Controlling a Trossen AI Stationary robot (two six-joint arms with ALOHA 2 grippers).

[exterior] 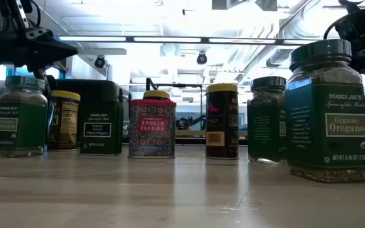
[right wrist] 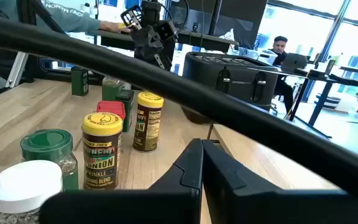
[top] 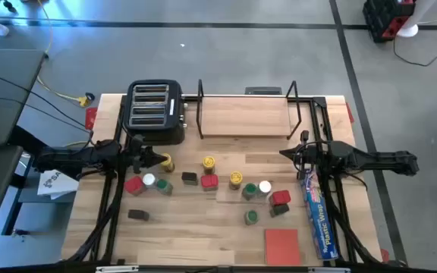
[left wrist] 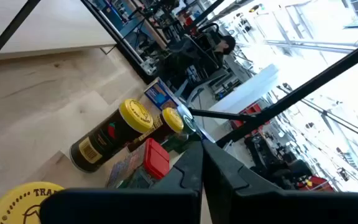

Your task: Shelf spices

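Observation:
The spices stand scattered mid-table in the high view: yellow-lidded jars (top: 209,163) (top: 236,179), white-lidded jars (top: 149,180) (top: 265,187), green-lidded jars (top: 250,217), red tins (top: 133,185) (top: 281,199) and black tins (top: 138,215). The shelf (top: 245,114), a light-wood board in a black wire frame, stands on the table's far side, with nothing on it. My left gripper (top: 158,158) hovers shut beside a yellow-lidded jar (top: 165,161), in front of the toaster. My right gripper (top: 287,154) is shut near the shelf's right front corner. Their shut fingers show in the left wrist view (left wrist: 201,158) and the right wrist view (right wrist: 202,155).
A black four-slot toaster (top: 155,112) stands left of the shelf. A long blue plastic-wrap box (top: 319,216) lies under the right arm, and a flat red square (top: 282,246) lies near the table's near edge. In the right wrist view a person (right wrist: 281,46) sits beyond the table.

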